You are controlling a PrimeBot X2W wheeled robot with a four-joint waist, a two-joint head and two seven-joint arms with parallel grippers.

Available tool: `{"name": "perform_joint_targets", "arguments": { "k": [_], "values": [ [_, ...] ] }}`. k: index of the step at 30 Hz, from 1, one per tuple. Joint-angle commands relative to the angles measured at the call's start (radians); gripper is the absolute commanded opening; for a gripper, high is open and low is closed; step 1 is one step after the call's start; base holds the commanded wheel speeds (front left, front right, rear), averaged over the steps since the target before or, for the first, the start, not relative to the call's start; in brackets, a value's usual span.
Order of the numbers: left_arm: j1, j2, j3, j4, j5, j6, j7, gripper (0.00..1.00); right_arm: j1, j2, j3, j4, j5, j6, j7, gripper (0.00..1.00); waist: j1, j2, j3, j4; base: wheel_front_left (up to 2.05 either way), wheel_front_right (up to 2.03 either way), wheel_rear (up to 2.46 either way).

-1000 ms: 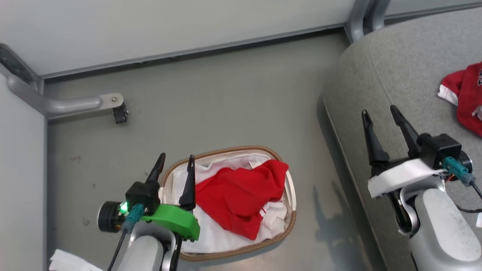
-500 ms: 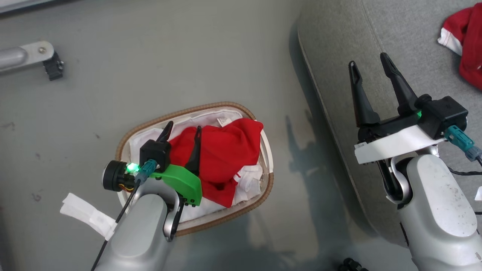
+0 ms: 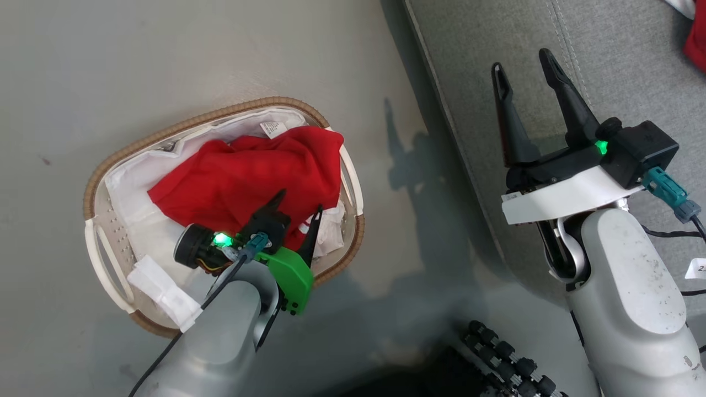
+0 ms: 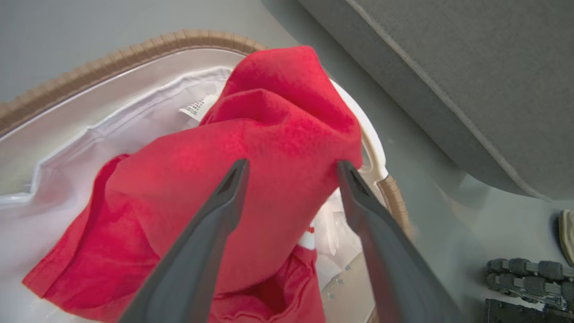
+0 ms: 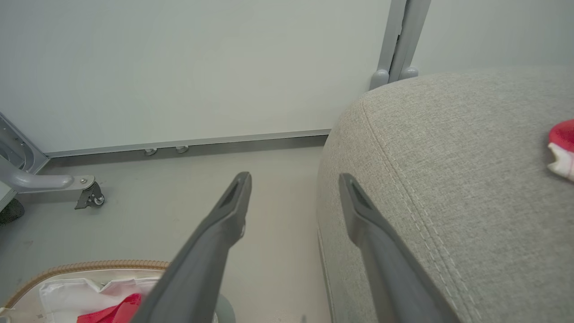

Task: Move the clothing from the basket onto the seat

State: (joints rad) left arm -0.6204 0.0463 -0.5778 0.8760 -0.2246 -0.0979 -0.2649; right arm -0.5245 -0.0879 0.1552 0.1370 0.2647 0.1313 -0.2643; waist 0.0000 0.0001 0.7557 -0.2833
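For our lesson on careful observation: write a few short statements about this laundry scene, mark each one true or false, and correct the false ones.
1. The left gripper is open over the red garment in the basket. True.
2. The right gripper holds clothing. False: it is open and empty, above the edge of the seat.
3. The basket stands on the seat. False: it stands on the floor beside the seat.
4. A second red garment lies on the seat. True.
5. The basket is bare plastic inside. False: a white liner lines it.
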Motion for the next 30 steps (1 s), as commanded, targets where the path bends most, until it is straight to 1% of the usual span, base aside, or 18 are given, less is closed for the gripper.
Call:
{"name": "perform_joint_targets", "arguments": {
  "k": [1,4,9,15,16,17,18,21,26,30],
  "values": [
    [-0.027,0.008,-0.008,0.013,0.009,-0.005,0.001,1.0,-0.017,0.003,0.003,-0.004,0.004,-0.001,0.0,1.0,0.0,-0.0001,0.034,-0.027,0.0,0.0,0.0],
    [-0.039,0.007,-0.028,0.042,0.017,-0.004,0.001,1.0,-0.023,0.005,0.007,-0.007,0.007,-0.001,0.0,1.0,0.0,-0.0001,0.048,-0.034,0.0,0.0,0.0],
    [-0.074,0.007,-0.045,0.088,0.044,0.03,0.001,1.0,-0.034,0.01,0.01,-0.017,0.006,-0.001,0.0,1.0,0.0,-0.0001,0.076,-0.047,0.0,0.0,0.0],
    [-0.116,0.007,-0.023,0.11,0.058,0.064,0.001,1.0,-0.042,0.016,0.008,-0.021,0.002,-0.001,0.0,1.0,0.0,-0.0001,0.094,-0.053,0.0,0.0,0.0],
    [-0.119,0.007,-0.02,0.105,0.061,0.067,0.001,0.84,-0.041,0.017,0.008,-0.02,0.002,-0.001,0.0,1.0,0.0,-0.0001,0.094,-0.053,0.0,0.0,0.0],
    [-0.119,0.007,-0.023,0.103,0.065,0.062,0.001,0.16,-0.041,0.017,0.008,-0.018,0.001,-0.001,0.0,1.0,0.0,-0.0001,0.091,-0.051,0.0,0.0,0.0],
    [-0.116,0.007,-0.019,0.1,0.063,0.062,0.001,0.0,-0.04,0.018,0.008,-0.015,0.0,-0.001,0.0,1.0,0.0,-0.0001,0.085,-0.049,0.0,0.0,0.0],
    [-0.098,0.007,-0.01,0.078,0.058,0.068,0.001,0.0,-0.037,0.02,0.01,-0.004,0.001,-0.001,0.0,1.0,0.0,-0.0001,0.065,-0.043,0.0,0.0,0.0],
    [-0.037,0.007,0.019,0.002,0.036,0.075,0.001,0.0,-0.019,0.021,0.013,0.021,0.0,-0.001,0.0,1.0,0.0,-0.0001,-0.019,-0.018,0.0,0.0,0.0],
    [0.004,0.006,0.02,-0.05,0.021,0.07,0.001,0.0,0.001,0.014,0.008,0.039,-0.003,-0.001,0.0,1.0,0.0,-0.0001,-0.092,0.013,0.0,0.0,0.0]
  ]
}}
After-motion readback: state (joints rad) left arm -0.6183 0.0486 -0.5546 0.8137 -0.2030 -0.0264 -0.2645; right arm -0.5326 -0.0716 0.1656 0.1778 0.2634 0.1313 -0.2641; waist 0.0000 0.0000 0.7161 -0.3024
